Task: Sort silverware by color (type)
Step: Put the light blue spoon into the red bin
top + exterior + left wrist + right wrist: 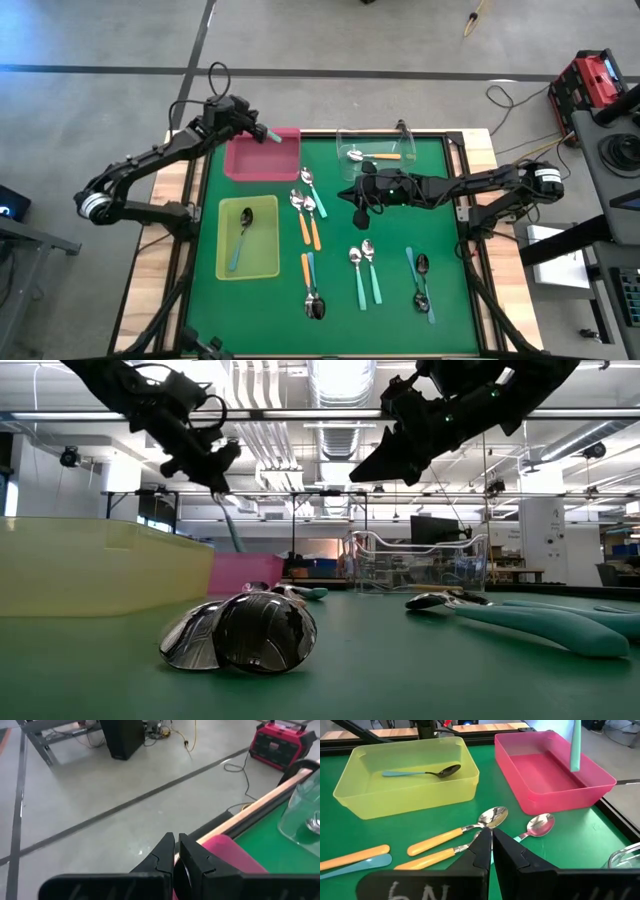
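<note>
The sorting has only started: one spoon lies in the yellow-green tray (226, 262), one orange in the clear tray (403, 137), about ten remain on the green mat (440, 250). The left gripper (262, 131), closed, holds a teal-green spoon (575, 745) over the pink tray (242, 166). The right gripper (359, 214), shut and empty, hovers at three o'clock from two orange spoons (308, 218).
</note>
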Motion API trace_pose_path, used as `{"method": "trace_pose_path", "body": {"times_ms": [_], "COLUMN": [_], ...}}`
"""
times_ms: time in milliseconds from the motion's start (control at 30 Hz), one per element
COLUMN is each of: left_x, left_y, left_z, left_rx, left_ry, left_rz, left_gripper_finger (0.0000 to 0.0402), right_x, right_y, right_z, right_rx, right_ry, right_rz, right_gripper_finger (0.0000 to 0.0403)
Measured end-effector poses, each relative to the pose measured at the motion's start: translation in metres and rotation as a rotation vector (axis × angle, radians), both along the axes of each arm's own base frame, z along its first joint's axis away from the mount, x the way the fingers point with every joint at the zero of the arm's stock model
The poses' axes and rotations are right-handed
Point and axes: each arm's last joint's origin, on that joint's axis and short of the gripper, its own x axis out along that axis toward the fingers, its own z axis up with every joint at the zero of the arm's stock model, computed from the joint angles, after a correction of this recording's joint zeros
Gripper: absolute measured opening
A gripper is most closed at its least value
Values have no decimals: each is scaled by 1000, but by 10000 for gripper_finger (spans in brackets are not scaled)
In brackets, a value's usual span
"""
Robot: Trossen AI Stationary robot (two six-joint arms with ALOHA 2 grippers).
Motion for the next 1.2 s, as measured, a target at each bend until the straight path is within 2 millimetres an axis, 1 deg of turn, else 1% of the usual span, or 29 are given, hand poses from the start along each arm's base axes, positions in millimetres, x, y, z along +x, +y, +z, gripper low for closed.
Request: {"method": "trace_pose_path", "body": {"times_ms": [100, 200, 467, 900, 1000, 1200], "left_x": [-1, 1, 1, 2, 2, 4], "left_y": [-1, -2, -4, -3, -3, -2], "left_z": [-4, -14, -30, -28, -28, -38], "left_rx": [-54, -117, -123, -106, -120, -153], "left_ry": [1, 1, -46, -83, -102, -121], "left_rz": [6, -17, -7, 2, 14, 31], "left_gripper_finger": [1, 4, 7, 8, 8, 9], "right_x": [0, 0, 0, 0, 0, 0], "right_y": [0, 0, 0, 0, -1, -1], "right_z": [0, 0, 0, 0, 0, 0], "right_rx": [14, 15, 24, 54, 55, 61], "right_ry": [-2, -3, -4, -10, -11, -12], "right_rz": [-6, -7, -10, -27, -53, -57], "right_gripper_finger": [9, 9, 9, 9, 9, 9]}}
